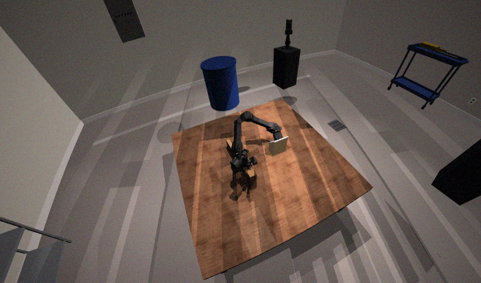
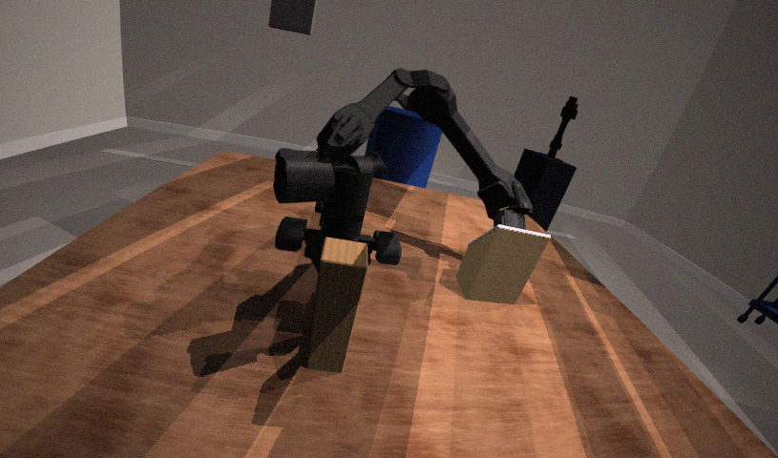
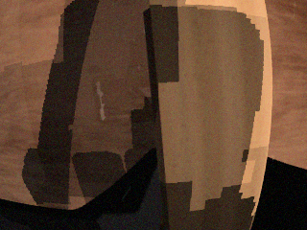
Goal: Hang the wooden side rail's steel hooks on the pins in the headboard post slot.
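Note:
The wooden side rail (image 1: 250, 173) (image 2: 335, 306) (image 3: 211, 120) is on edge, one end toward the exterior camera; its other end shows beyond the gripper in the top view. My gripper (image 1: 243, 164) (image 2: 339, 236) is shut on the rail from above, a finger on each side. The wrist view shows the rail's top face running upward out of frame. Whether the rail touches the table is unclear. A pale block (image 1: 278, 147) (image 2: 503, 269) with a white top edge, which looks like the headboard post, stands apart, in front of the arm's base. Hooks, slot and pins are not visible.
The wooden table top (image 1: 291, 210) (image 2: 494, 385) bears the rail's surroundings under patchy light and shadow. Beyond its edge stand a blue barrel (image 1: 221, 84) (image 2: 407, 147), a black pedestal (image 1: 285, 68) (image 2: 543, 181) with a dark device, and a blue cart (image 1: 416, 87).

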